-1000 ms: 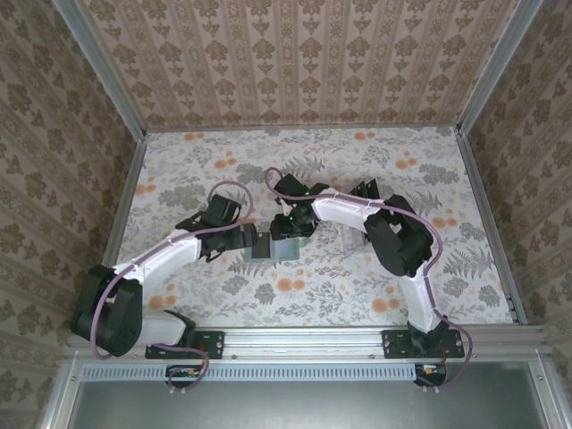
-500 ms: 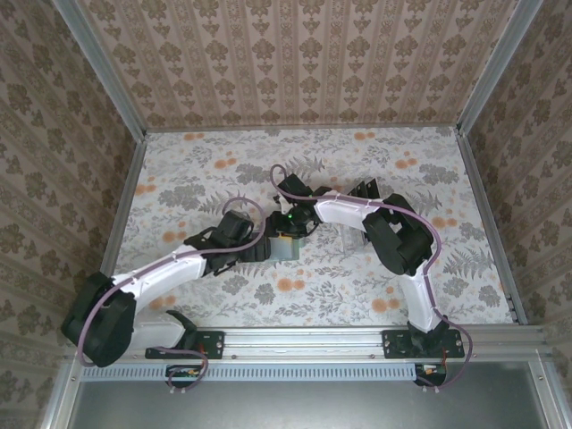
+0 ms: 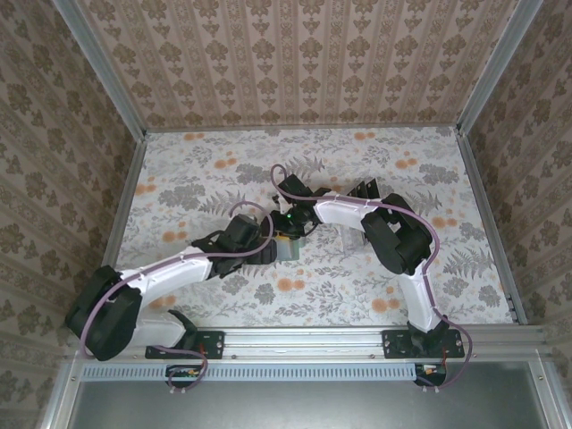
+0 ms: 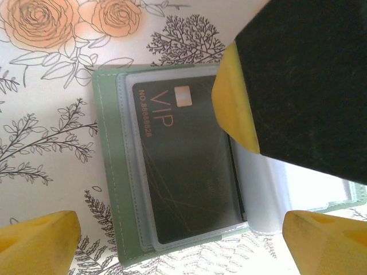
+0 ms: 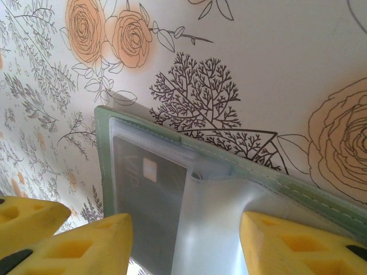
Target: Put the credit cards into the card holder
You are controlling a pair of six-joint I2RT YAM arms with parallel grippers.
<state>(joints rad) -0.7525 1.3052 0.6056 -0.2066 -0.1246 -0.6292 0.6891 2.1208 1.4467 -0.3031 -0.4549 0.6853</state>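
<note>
Floral tabletop (image 3: pixel 357 295), mid-table. Left gripper (image 4: pixel 182 239) spread wide, holding nothing, hovering over card holder (image 4: pixel 109 172). Holder lies open, flat; black credit card (image 4: pixel 183 172) sits in clear sleeve (image 5: pixel 212 229). Beyond, right gripper (image 5: pixel 186 246): jaws apart, straddling sleeve, one pad (image 4: pixel 232 103) at card's edge.

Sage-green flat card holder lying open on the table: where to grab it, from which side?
Probably the bare stitched border of the sage-green card holder, coming in from that free long edge. It lies flat, so one finger must slip under the rim. The black VIP card in its clear sleeve covers the middle, and the right gripper occupies the opposite side.
</note>
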